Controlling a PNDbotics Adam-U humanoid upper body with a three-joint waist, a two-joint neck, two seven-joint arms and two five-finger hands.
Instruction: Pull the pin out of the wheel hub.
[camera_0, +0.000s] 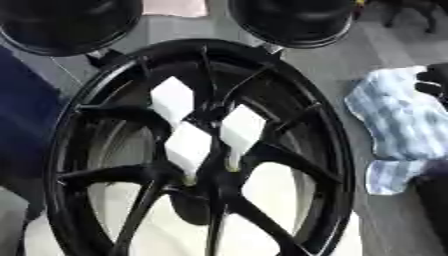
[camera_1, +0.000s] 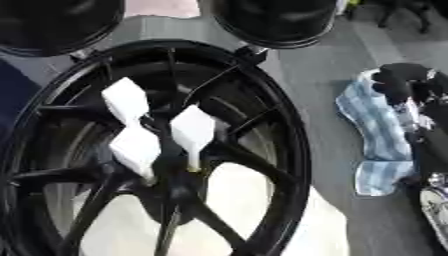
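The black spoked wheel hub (camera_0: 201, 150) is standing with three white block-headed pins (camera_1: 193, 131) in its centre, while the right hand (camera_1: 404, 82), grip unclear, is waiting beside the striped cloth (camera_0: 398, 125), so reaching seems next.

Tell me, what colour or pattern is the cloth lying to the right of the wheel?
The cloth is blue-and-white striped, clearest in the left eye view.

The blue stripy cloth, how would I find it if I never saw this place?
Find the big black wheel with white blocks stuck at its hub. Look to its right, on the grey floor. The cloth lies crumpled there, the only soft, blue-and-white striped thing, with a black robot hand hovering over its top edge.
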